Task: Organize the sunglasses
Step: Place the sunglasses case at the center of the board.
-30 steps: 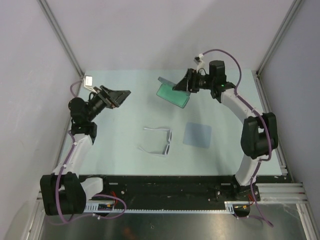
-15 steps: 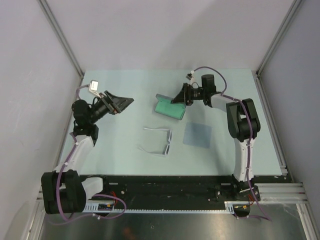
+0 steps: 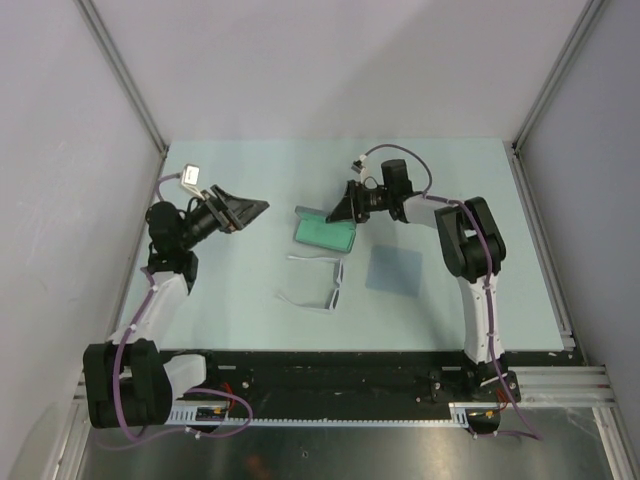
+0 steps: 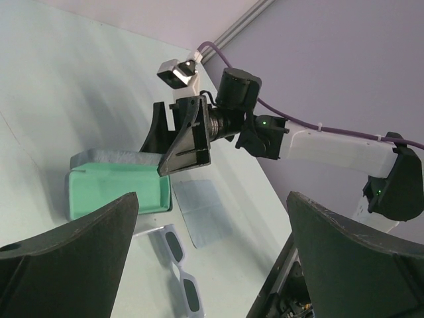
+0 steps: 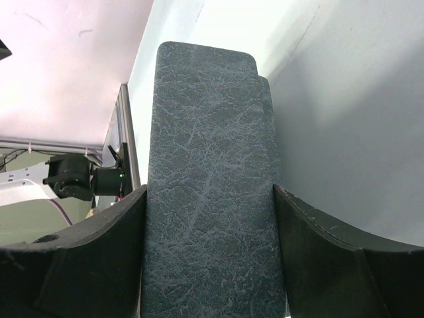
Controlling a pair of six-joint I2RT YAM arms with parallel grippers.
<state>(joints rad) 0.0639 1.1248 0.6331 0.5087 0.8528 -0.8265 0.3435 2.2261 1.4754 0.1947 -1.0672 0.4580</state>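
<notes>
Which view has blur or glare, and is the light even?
Top external: even soft light, faint shadows, sharp. Left wrist: its own fingers are nearly black, without detail; the grey oblong case with green lining is sharp. Right wrist: case texture crisp, bright wall at top left washed out.

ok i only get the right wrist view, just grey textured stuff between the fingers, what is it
Observer: The lid of the case. The case is open, with its green lining showing.
Operator: and the sunglasses
Observer: The sunglasses lie outside the case, on its near side, arms unfolded.
Operator: left arm busy
Observer: No, the left gripper is open and holds nothing, off to the left of the case.
</notes>
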